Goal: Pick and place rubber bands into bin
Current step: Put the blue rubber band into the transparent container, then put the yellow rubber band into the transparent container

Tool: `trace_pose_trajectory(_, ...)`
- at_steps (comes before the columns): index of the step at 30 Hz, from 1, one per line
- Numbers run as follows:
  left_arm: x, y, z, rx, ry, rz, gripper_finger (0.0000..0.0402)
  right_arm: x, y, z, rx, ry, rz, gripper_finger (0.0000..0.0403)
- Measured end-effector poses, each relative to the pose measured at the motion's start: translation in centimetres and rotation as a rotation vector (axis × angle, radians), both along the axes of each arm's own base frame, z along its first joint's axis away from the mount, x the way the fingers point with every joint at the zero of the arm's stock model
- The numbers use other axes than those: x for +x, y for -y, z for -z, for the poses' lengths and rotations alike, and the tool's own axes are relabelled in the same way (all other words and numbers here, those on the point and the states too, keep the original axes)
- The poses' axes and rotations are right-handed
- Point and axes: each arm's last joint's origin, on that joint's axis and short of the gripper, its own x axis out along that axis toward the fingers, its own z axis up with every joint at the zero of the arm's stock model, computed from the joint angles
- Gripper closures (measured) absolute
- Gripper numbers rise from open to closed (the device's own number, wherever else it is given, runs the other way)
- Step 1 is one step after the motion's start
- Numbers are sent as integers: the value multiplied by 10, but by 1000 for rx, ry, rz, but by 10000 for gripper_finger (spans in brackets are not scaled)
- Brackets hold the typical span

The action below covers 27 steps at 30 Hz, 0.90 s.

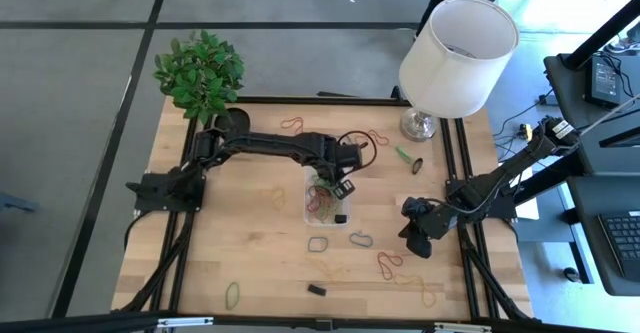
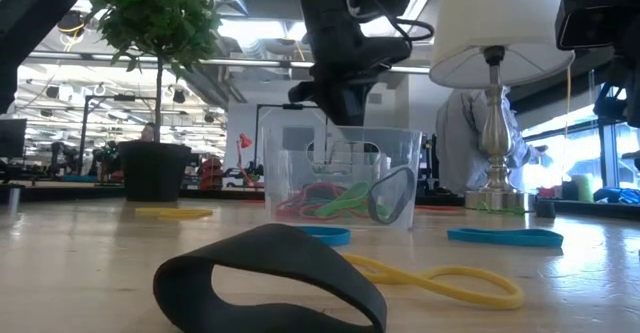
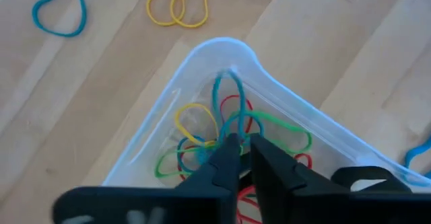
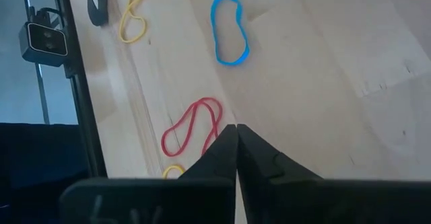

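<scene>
1. The bin [image 1: 322, 201] sits near the middle of the table [image 1: 250, 243]. It is clear, smooth plastic with round corners.
2. Inside the bin lie thin, bendy bands [image 3: 222, 133]: red, green, yellow and blue loops in a tangle.
3. The left claw [image 3: 244, 145] hangs over the bin. Its two dark tips stand only a tiny bit apart. A blue band [image 3: 227, 99] loops up right at the tips; I cannot tell if it is pinched.
4. More bands lie loose on the wood. A blue band [image 1: 361, 239] and a grey one [image 1: 319, 244] lie at about 5 and 6 o'clock from the bin. A red band [image 1: 389, 263] lies farther out at 5 o'clock, and a green band [image 1: 233, 294] at 7 o'clock by the table's edge.
5. In the low view, a wide black band [image 2: 268, 278] stands up on its edge, close to the camera.
6. The right claw [image 4: 236, 131] waits at about 4 o'clock from the bin, tips pressed together, holding nothing.
7. A white lamp [image 1: 455, 58] with a shiny metal foot stands at 1 o'clock. A leafy plant [image 1: 200, 73] stands at 10 o'clock.
8. No writing can be read on anything.
</scene>
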Motion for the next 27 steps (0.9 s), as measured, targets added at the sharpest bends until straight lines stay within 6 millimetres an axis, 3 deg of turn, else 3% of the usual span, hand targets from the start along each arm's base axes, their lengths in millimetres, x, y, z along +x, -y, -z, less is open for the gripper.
trace_pose_trajectory(8, 0, 1, -1, 6, 5, -15, 287, 0, 0, 0, 3, 2, 1, 396)
trace_pose_trajectory(14, -7, 7, -18, 13, 30, 11, 274, 0, 0, 0, -12, 8, -19, 395)
trace_pose_trajectory(18, -17, 25, -41, 67, 62, 61, 301, 0, 0, 0, -19, 12, -11, 395)
trace_pose_trajectory(21, -25, 45, -54, 146, 56, 175, 345, 2, -1, -2, -5, 37, 1, 396)
trace_pose_trajectory(24, -35, 65, -59, 236, 10, 286, 391, 6, -5, -8, 5, 57, -7, 400)
trace_pose_trajectory(27, -45, 79, -53, 258, -17, 329, 399, 9, -10, -17, -31, 20, -15, 401)
